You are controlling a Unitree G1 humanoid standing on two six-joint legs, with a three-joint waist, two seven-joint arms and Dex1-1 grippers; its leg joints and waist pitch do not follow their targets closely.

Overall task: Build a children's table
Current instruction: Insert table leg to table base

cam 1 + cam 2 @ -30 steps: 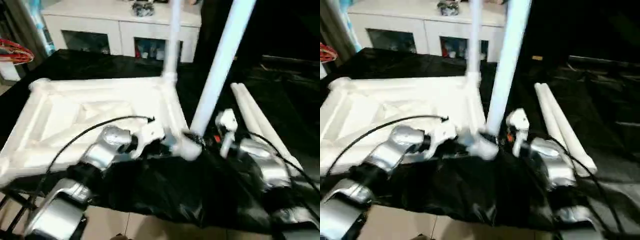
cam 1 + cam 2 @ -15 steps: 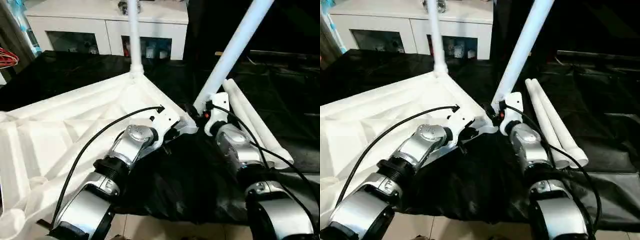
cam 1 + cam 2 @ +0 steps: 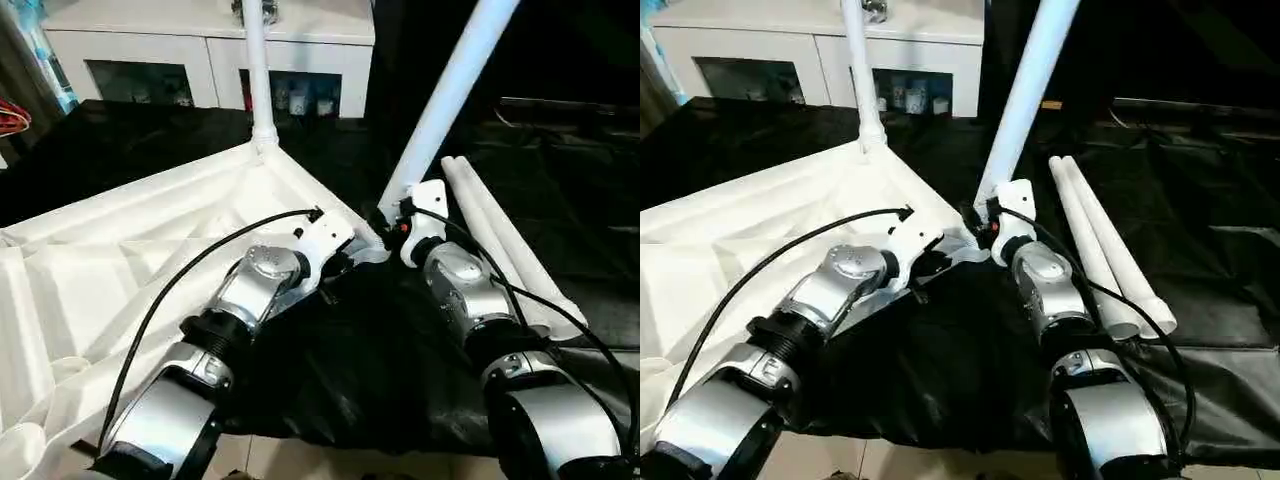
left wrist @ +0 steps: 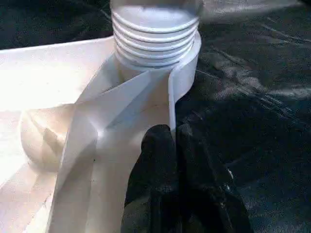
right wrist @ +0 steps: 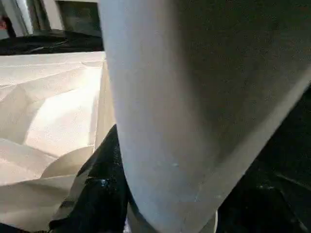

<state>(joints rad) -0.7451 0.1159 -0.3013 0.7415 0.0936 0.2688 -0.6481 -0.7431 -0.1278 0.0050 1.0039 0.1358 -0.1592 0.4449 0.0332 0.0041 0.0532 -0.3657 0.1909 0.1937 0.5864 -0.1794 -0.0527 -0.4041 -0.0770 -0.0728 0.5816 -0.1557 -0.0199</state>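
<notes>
A tilted white table leg (image 3: 440, 100) is gripped near its base by the right hand (image 3: 398, 215), its threaded end seated in the upturned table top's (image 3: 120, 260) corner socket (image 4: 155, 53) (nearest corner). The closed left hand (image 4: 170, 145) pinches that corner's rim between its fingers, steadying it.

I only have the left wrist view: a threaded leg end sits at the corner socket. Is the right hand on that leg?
Observer: Yes, the right hand grips the near leg just above the socket.
Operator: Is that leg straight up?
Observer: No, it leans, tipped toward the robot's right, away from the top.
Operator: Any other leg fitted?
Observer: One: the far leg stands upright in the far corner socket.
</notes>
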